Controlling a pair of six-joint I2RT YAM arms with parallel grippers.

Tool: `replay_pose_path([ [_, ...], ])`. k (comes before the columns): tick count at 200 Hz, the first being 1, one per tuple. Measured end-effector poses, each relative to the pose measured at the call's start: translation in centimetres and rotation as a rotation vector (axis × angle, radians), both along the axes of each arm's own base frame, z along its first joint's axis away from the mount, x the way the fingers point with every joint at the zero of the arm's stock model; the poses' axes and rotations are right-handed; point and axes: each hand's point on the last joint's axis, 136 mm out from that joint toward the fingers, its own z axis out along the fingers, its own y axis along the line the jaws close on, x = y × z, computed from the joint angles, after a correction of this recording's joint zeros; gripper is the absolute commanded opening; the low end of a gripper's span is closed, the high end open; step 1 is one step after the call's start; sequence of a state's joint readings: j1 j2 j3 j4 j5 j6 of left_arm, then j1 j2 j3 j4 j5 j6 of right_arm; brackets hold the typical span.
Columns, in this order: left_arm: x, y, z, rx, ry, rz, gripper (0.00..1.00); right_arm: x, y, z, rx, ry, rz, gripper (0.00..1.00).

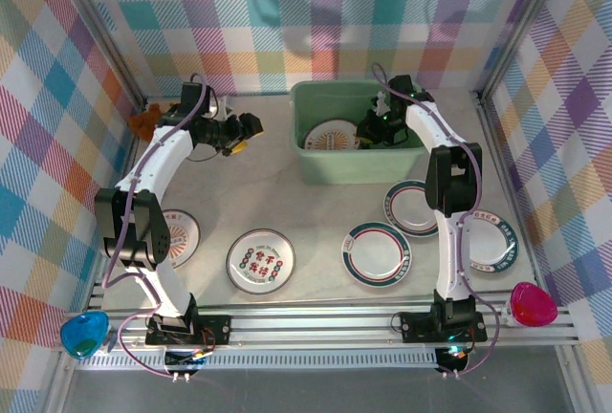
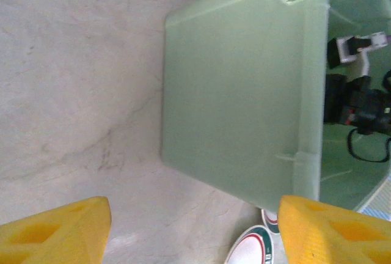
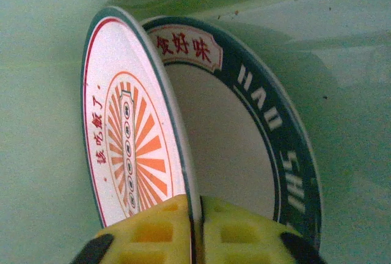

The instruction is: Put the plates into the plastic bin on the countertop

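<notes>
In the bin, right hand (image 3: 195,230): yellow pads pinched on the near rim of the sunburst plate (image 3: 131,142). The plate sits edge-on to the wrist camera, angled off a dark-banded plate (image 3: 269,129) right beside it.
Bin (image 3: 43,93): mint floor and wall surround both plates, so they're well inside.
Doing it well: I'd tip the sunburst plate down flat onto the banded one, then open slowly. Back straight out along the fingers so the pads don't drag the rim.
Risk: let go while tilted, it'll likely slap down or slide.
Left hand (image 2: 195,233): spread wide, holding nothing, raised well over the tabletop (image 2: 73,93) just beside the bin's outer wall.
Right wrist view gives: rim seating and plate tilt.
Top view gives: at least five plates (image 1: 260,262) on the tabletop at the near side, not yet binned.
</notes>
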State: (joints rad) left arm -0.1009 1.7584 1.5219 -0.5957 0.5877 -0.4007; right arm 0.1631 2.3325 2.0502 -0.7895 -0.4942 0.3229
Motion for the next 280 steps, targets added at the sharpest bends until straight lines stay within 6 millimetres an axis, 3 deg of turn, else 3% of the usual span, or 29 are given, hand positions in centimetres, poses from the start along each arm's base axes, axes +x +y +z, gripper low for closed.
replay_pose_path([
  [27, -1.4, 0.8, -0.8, 0.052, 0.032, -0.008, 0.72, 0.0, -0.3, 0.0, -0.026, -0.007, 0.001, 0.52],
  [50, -3.3, 1.8, -0.9, 0.108, 0.047, -0.020, 0.72, 0.0, -0.6, 0.0, -0.047, -0.004, -0.010, 0.64],
  [74, -5.6, 2.6, -0.6, 0.161, 0.053, -0.048, 0.72, 0.0, -0.9, 1.2, -0.062, -0.025, -0.018, 0.73],
  [104, -8.8, 3.0, -1.5, 0.204, 0.100, -0.100, 0.69, -0.3, -0.8, 5.4, -0.064, -0.102, -0.023, 0.80],
  [139, -13.9, 3.5, -5.2, 0.221, 0.247, -0.146, 0.68, -1.5, -0.2, 11.7, -0.053, -0.229, -0.014, 0.83],
  [155, -16.3, 3.7, -6.9, 0.222, 0.323, -0.155, 0.68, -2.7, -0.2, 13.6, -0.056, -0.264, -0.013, 0.84],
  [184, -19.0, 3.6, -9.1, 0.224, 0.422, -0.167, 0.66, -5.7, -0.1, 14.3, -0.062, -0.269, -0.003, 0.86],
  [217, -20.0, 2.8, -10.4, 0.254, 0.482, -0.196, 0.65, -9.7, 0.6, 14.3, -0.058, -0.265, 0.032, 0.86],
  [249, -21.3, 2.2, -12.4, 0.302, 0.546, -0.216, 0.64, -13.1, 1.0, 15.7, -0.040, -0.319, 0.057, 0.86],
  [280, -23.2, 2.2, -14.3, 0.348, 0.596, -0.228, 0.64, -15.2, 0.5, 16.6, -0.026, -0.363, 0.060, 0.86],
])
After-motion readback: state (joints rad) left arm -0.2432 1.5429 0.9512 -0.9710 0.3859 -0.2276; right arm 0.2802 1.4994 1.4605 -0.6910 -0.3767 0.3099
